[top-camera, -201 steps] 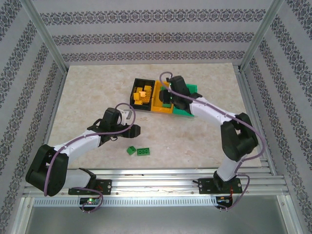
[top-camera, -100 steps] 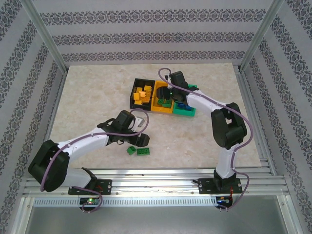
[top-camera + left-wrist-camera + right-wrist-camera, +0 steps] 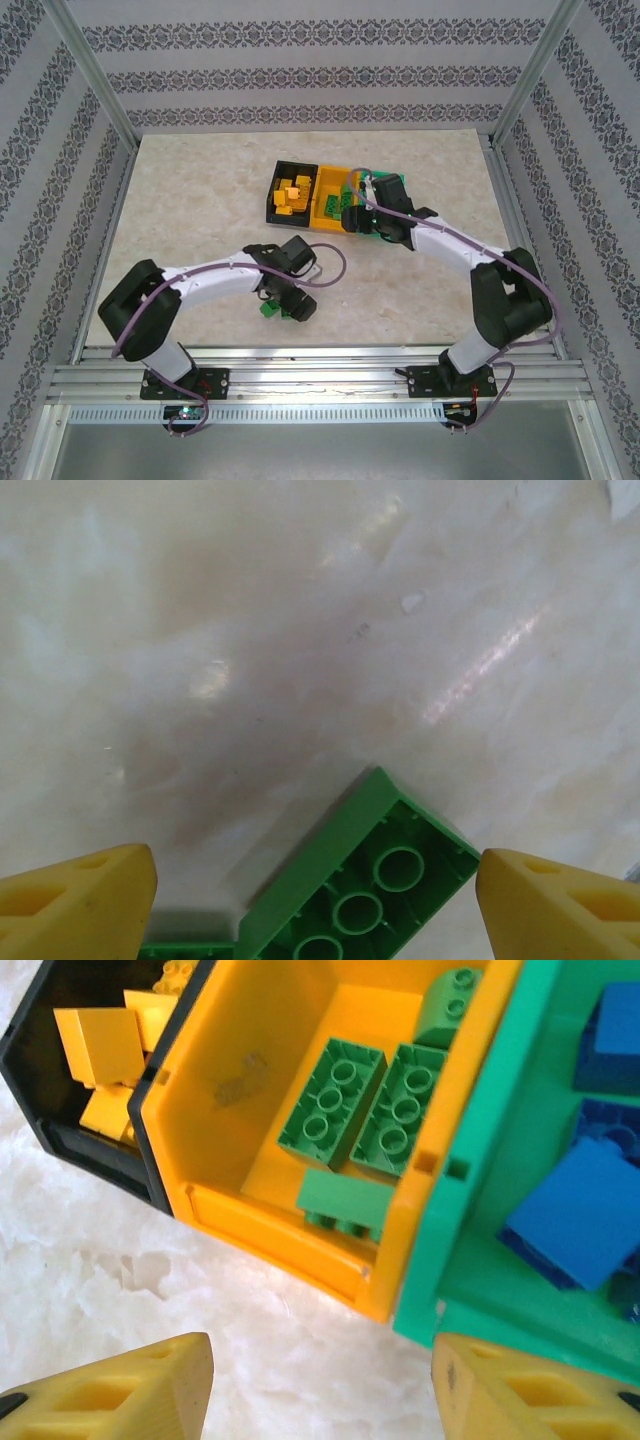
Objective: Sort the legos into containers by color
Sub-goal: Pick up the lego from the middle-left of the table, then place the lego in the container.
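We have the left end effector (image 3: 316, 880) low over the counter (image 3: 300, 630), its two yellow fingers spread wide with nothing held. Between them lies a green lego brick (image 3: 365, 885), turned underside up so its hollow tubes show. It sits a little toward the right finger, and its long axis runs diagonally across the gap rather than square to it. A second green brick (image 3: 190, 950) lies just beside its lower-left end.

We judge the wrist needs to turn so the fingers close across the brick's short width. The left arm is clearly the nearer one. The right end effector (image 3: 320, 1360), also spread and empty, hovers at the front of the containers, well apart from these bricks.

There, sorted green bricks (image 3: 335, 1100) lie in the yellow-orange bin (image 3: 250, 1130), so that is where this brick belongs.
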